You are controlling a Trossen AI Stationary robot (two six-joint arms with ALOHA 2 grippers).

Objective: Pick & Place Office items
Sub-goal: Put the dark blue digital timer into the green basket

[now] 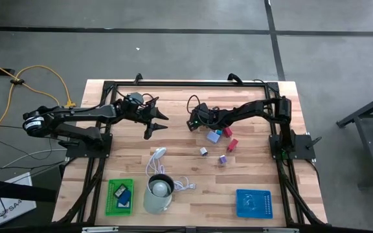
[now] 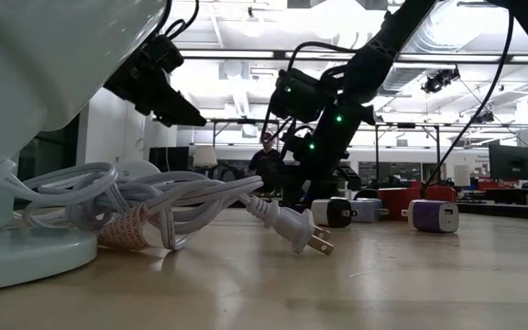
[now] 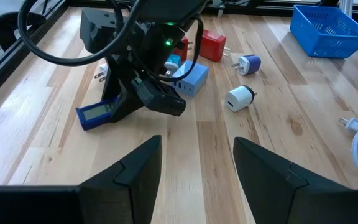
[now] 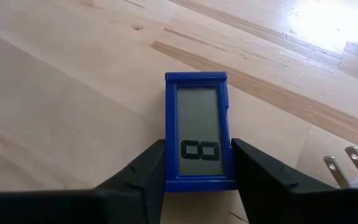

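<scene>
Nearest the green plastic tray (image 1: 120, 196), already holding blue items, left gripper (image 1: 155, 124) hangs spread and empty. Beyond, right gripper (image 4: 197, 163) pinches a flat blue counter with grey display (image 4: 197, 129); several small plug blocks (image 1: 216, 144) remain unsorted.

1. A wooden table (image 1: 264, 165) is carrying everything.
2. A pale grey-green lamp (image 1: 158, 193) is standing near the table's front edge, left of the middle.
3. A white coiled cable (image 1: 157, 162) is lying just behind the lamp, its plug (image 2: 302, 233) resting on the wood.
4. A green tray (image 1: 113, 204) is sitting near the front left corner.
5. A blue tray (image 1: 254, 202) is sitting near the front right corner.
6. A yellow cable (image 1: 44, 77) is trailing over the floor beyond the left edge.
</scene>
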